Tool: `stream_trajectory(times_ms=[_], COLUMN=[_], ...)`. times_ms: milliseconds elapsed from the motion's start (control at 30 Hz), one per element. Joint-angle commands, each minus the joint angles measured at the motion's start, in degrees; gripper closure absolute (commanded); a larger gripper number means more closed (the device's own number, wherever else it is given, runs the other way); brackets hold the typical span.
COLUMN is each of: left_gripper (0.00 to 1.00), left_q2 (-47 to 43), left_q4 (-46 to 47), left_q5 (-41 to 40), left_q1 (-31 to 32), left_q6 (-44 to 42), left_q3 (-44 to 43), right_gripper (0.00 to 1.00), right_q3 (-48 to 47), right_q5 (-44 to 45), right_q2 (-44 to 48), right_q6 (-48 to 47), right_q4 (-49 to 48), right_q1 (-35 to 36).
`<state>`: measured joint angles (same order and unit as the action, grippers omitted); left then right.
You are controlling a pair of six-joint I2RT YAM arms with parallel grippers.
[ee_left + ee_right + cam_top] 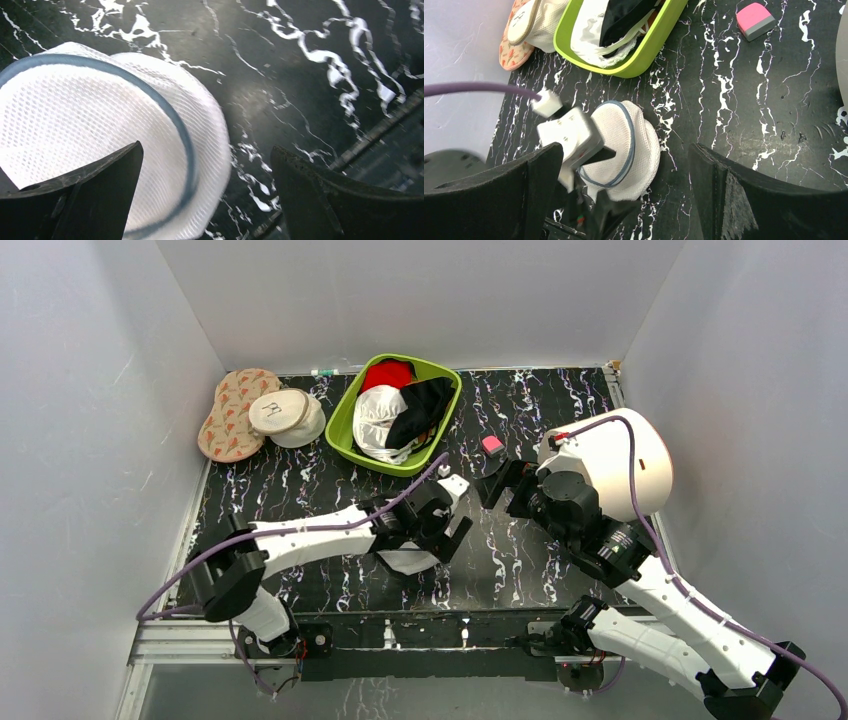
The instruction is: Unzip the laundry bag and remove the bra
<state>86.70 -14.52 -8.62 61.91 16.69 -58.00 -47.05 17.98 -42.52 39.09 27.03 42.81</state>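
A: where's the laundry bag (408,561)?
B: on the table (300,480), near edge, right under the left gripper (205,150). fingers spread, gripping nothing
A: right gripper (624,147)?
B: spread wide too, empty, off to the bag's right
A: bra (378,418)?
B: in the green tub (344,408) at the back, beside a red garment (388,372) and a black garment (425,405)
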Motion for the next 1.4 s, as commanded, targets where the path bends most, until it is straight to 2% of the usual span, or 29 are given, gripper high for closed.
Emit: stream_trajectory(times_ms=[0, 167, 233, 333, 500, 633, 833, 967, 1100, 1233, 1367], left_gripper=[0.04, 0.16, 0.21, 0.22, 0.19, 0.02, 0.02, 0.02, 0.02, 0.02, 0.02], left_q2=[5.3, 10.9, 10.4, 7.2, -0.1, -5.9, -15.2, -17.8, -19.4, -25.5, -30.1], left_q4=[2.2, -1.6, -2.9, -5.2, -6.9, -7.7, -5.9, -5.7, -7.5, -6.4, -6.4], left_q5=[-1.0, -13.5, -17.3, -20.1, -19.3, -22.5, -17.0, -14.0, -17.3, -19.0, -14.8], left_q1=[-1.9, -2.4, -3.7, -8.3, -21.7, -32.5, -51.1, -63.1, -65.4, -65.4, -65.3], left_q6=[-0.8, 2.3, 4.0, 7.2, 9.1, 10.1, 10.3, 10.3, 13.0, 12.1, 10.2], left_q3=[-1.1, -0.1, 1.7, 5.1, 11.6, 14.8, 17.9, 19.4, 18.5, 18.0, 15.8], right_gripper=[0.05, 0.05, 0.05, 0.05, 0.05, 0.05, 0.05, 0.05, 0.05, 0.05, 0.05], right_q3=[-2.6, -2.8, -3.0, -2.8, -2.4, -2.3, -2.4, -2.7, -3.7, -5.4, -6.2], right_q5=[1.1, 0.9, 1.0, 1.3, 0.9, 0.8, 0.9, 1.5, 1.2, 0.7, 0.1], right_q2=[0.9, 0.8, 0.9, 1.0, 0.9, 0.7, 1.4, 2.6, 2.4, 0.9, -1.1], right_q6=[-0.4, -0.3, -0.3, -0.4, -0.5, -0.7, -0.9, -1.1, -1.8, -3.0, -4.3], right_q4=[-0.9, -0.5, -0.2, -0.1, -0.7, -1.1, -0.1, 0.9, 1.3, 2.1, 1.4], right_q1=[0.3, 0.3, 0.3, 0.3, 0.3, 0.2, 0.3, 0.2, 0.2, 0.2, 0.3])
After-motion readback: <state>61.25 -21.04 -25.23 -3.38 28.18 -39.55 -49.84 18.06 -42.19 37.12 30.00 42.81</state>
